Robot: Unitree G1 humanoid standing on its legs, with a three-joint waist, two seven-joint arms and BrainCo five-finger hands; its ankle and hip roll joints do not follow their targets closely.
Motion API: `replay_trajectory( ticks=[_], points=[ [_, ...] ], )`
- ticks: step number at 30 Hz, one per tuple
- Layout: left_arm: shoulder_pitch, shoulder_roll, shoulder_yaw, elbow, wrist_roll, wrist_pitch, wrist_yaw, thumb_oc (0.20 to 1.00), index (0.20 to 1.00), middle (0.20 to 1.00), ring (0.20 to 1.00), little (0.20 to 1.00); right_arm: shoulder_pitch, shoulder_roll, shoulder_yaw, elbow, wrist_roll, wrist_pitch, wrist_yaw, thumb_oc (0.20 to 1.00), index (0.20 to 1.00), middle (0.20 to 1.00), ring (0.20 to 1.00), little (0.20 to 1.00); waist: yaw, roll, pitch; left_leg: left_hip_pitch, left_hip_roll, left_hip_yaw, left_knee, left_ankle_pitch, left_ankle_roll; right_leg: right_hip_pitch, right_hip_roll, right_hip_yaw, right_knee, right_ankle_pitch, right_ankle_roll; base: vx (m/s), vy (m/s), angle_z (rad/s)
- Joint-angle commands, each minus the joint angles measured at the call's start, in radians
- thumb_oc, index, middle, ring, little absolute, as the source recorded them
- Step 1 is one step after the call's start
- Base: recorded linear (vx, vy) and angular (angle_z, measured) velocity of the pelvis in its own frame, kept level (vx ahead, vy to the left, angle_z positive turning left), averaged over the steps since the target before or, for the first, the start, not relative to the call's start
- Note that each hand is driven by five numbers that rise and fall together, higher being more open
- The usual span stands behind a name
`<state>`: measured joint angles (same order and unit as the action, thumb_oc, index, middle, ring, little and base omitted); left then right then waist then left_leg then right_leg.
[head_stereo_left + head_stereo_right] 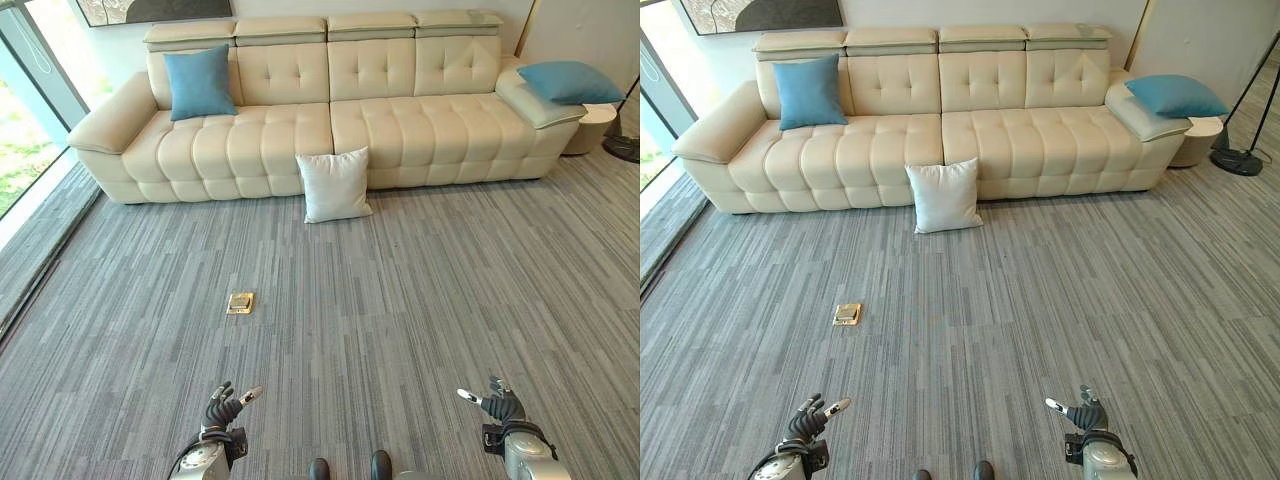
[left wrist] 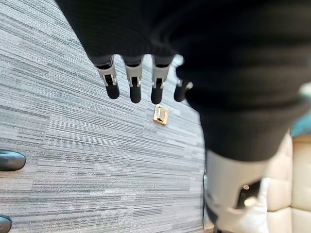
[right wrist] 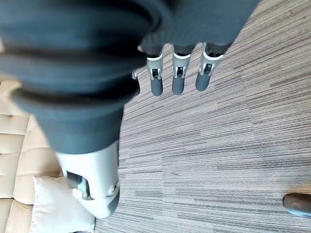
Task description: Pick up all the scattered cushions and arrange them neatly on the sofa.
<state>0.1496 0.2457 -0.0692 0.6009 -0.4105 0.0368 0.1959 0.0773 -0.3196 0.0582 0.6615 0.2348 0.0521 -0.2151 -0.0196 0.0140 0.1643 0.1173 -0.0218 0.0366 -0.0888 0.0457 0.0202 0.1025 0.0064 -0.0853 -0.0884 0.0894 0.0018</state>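
A white cushion (image 1: 335, 185) stands on the carpet, leaning against the front of the cream sofa (image 1: 400, 130) near its middle. One blue cushion (image 1: 199, 82) sits upright on the sofa's left seat against the backrest. Another blue cushion (image 1: 570, 82) lies on the sofa's right armrest. My left hand (image 1: 224, 407) hangs low at the near left, open, fingers relaxed and empty. My right hand (image 1: 499, 403) hangs low at the near right, also open and empty. Both are far from the cushions. The white cushion (image 3: 53, 206) also appears in the right wrist view.
A small brass floor socket (image 1: 240, 302) lies in the grey carpet ahead of my left hand. A floor-to-ceiling window (image 1: 30, 110) runs along the left. A round side table (image 1: 592, 128) and a floor lamp base (image 1: 622, 146) stand right of the sofa.
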Motion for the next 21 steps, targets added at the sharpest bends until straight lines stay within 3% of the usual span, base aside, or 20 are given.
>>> replay_trajectory(
  ticks=[1,21],
  points=[
    [-0.042,0.016,-0.011,0.012,0.046,-0.015,-0.002,1.0,1.0,1.0,1.0,1.0,-0.03,-0.016,-0.024,0.005,-0.018,-0.016,-0.002,1.0,1.0,1.0,1.0,1.0,0.001,-0.009,-0.019,0.03,0.007,0.018,0.002,-0.096,-0.055,0.055,-0.036,-0.026,0.001,-0.17,0.069,0.0,0.0,0.0],
    [-0.038,0.008,-0.032,0.014,0.045,-0.008,0.002,1.0,1.0,1.0,1.0,1.0,-0.032,-0.019,-0.019,0.008,-0.021,-0.013,-0.007,1.0,1.0,1.0,1.0,1.0,0.005,-0.01,-0.011,0.031,0.007,0.008,0.002,-0.098,-0.052,0.058,-0.037,-0.033,0.001,-0.172,0.071,0.0,0.0,0.0]
  ],
)
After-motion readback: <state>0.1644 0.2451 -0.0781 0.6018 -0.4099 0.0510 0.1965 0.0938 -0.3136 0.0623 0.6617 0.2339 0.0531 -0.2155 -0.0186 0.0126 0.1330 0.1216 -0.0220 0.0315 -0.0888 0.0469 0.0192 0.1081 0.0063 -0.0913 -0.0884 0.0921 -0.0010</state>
